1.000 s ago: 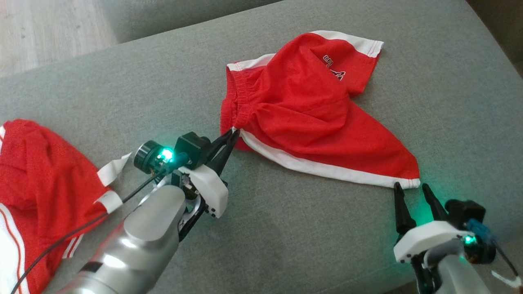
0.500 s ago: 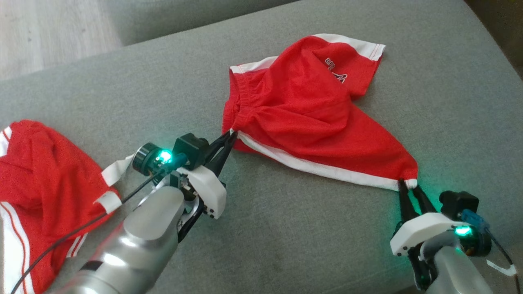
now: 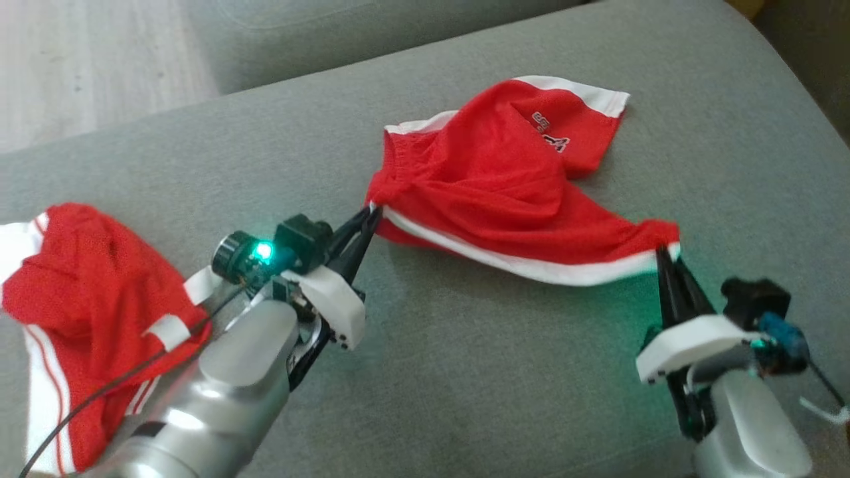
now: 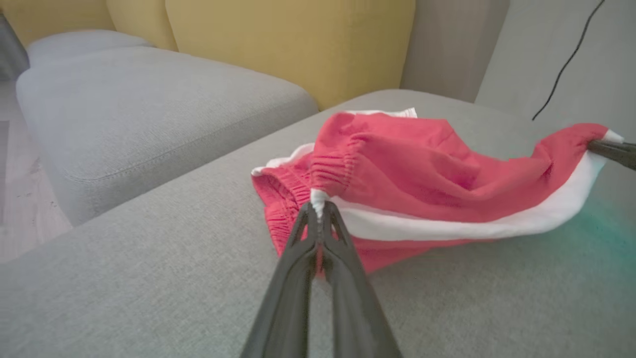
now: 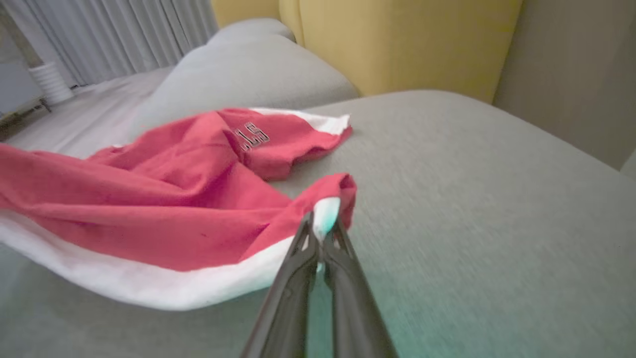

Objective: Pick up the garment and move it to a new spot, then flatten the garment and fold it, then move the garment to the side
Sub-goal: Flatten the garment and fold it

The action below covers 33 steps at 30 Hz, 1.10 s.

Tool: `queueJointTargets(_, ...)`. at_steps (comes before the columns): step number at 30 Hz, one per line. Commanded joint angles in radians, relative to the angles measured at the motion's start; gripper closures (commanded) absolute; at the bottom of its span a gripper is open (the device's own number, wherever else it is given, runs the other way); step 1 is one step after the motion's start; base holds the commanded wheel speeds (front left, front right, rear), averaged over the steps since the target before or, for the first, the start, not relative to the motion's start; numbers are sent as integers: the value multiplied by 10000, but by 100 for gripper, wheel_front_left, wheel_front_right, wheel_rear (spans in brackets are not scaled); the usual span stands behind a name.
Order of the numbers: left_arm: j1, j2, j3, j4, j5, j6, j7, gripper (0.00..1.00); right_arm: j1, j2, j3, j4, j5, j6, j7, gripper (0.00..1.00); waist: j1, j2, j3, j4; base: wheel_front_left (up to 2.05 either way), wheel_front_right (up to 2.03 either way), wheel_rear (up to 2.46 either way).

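Observation:
The garment (image 3: 505, 192) is a pair of red shorts with white side stripes and a small printed logo, lying on a grey cushion (image 3: 465, 372). My left gripper (image 3: 369, 216) is shut on the waistband corner, seen close in the left wrist view (image 4: 318, 206). My right gripper (image 3: 664, 255) is shut on the white-edged hem corner of one leg (image 5: 323, 219). The near edge of the garment (image 4: 437, 189) hangs stretched between both grippers, slightly lifted off the cushion. The far leg with the logo (image 5: 253, 136) still rests flat.
A second red garment with white stripes (image 3: 80, 312) lies bunched at the left under my left forearm. Yellow back cushions (image 4: 278, 40) stand behind the seat. Another grey cushion (image 4: 139, 109) and wood floor (image 3: 86, 60) lie beyond.
My right gripper has moved forward onto the hem corner, closed on it and raised it. The left gripper keeps its grip on the waistband. The head view shifted slightly.

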Motion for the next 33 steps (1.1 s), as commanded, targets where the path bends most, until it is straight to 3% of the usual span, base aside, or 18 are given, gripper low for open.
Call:
queueJointTargets(1, -768, 206, 462, -325, -182, 63, -150, 100, -309, -45, 313, -648, 65, -7, 36, 100, 0, 0, -129, 158, 0, 0, 0)
queueJointTargets(9, -1873, 530, 1082, -1184, -902, 29, 146, 100, -1784, -235, 440, -2902, 191, -7, 904, 100, 0, 0, -817, 885, 0, 0, 0)
queueJointTargets(14, -2563, 853, 1475, -1746, -1331, 35, 490, 100, -2888, -740, 617, -3532, 438, -7, 1068, 100, 0, 0, -1232, 1349, 0, 0, 0)
queueJointTargets(19, -2837, 1083, 1698, -2293, -1358, 327, 494, 100, -3562, -1230, 789, -3937, 421, -7, 877, 100, 0, 0, -1515, 1769, 0, 0, 0)
queueJointTargets(25, -2258, 1361, 1738, -3460, -1399, 808, 567, 100, -2970, -1545, 895, -4326, 573, -7, 1539, 100, 0, 0, -1726, 2202, 0, 0, 0)
queueJointTargets(33, -1143, 2133, 1532, -5411, -1410, 1374, 1277, 100, -1819, -1771, 657, -5158, 465, -7, 2641, 100, 0, 0, -1427, 2452, 0, 0, 0)
